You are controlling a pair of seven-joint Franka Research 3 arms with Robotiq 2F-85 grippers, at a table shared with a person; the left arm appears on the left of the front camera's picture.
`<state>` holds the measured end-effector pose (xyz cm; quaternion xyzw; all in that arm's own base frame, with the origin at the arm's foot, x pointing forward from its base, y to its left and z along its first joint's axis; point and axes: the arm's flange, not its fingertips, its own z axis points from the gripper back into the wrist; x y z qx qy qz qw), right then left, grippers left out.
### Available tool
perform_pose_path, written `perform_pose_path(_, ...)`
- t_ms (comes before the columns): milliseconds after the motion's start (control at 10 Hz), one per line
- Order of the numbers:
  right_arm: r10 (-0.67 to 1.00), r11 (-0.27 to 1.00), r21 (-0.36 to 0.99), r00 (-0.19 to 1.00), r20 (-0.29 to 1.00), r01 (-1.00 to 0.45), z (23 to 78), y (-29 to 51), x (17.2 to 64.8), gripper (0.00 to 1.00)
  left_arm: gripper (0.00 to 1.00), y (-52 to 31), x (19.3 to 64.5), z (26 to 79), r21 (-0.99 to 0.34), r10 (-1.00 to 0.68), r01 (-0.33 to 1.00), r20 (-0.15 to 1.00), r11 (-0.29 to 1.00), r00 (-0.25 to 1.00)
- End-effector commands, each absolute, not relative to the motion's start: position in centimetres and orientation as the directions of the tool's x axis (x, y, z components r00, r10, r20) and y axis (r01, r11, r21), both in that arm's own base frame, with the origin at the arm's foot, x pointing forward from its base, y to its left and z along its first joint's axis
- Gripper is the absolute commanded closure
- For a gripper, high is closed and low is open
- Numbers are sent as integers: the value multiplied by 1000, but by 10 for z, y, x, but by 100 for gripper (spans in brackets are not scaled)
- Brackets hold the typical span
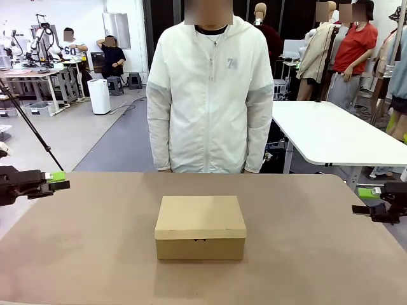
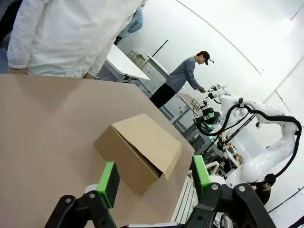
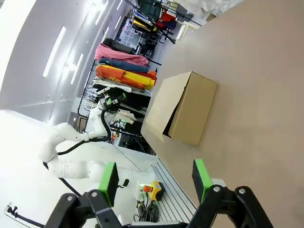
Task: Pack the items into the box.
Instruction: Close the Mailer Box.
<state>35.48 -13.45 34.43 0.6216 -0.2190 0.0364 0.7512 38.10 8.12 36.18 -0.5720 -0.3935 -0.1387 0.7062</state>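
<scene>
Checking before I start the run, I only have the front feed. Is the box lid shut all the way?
Observer: Not quite. In the left wrist view the box has its flap down but gaping a little along the front edge.
Operator: Are both claws empty?
Observer: Yes. The left claw is open with nothing between its pads.
Operator: And the right?
Observer: The right claw is open and empty too, looking across the table at the box.
</scene>
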Motion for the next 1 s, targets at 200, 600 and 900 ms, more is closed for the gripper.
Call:
perform_pose_path(200, -210, 229, 915, 901, 379, -332, 348, -132, 354, 17, 19, 84, 378, 365, -688, 246, 659, 725, 303, 643)
perform_pose_path(600, -210, 229, 915, 901, 379, -332, 348, -132, 354, 17, 19, 84, 378, 365, -688, 246, 659, 725, 303, 643)
perform_pose_path(900, -229, 265, 927, 916, 329, -266, 343, -137, 348, 0, 0, 87, 378, 370, -704, 225, 639, 707, 310, 670)
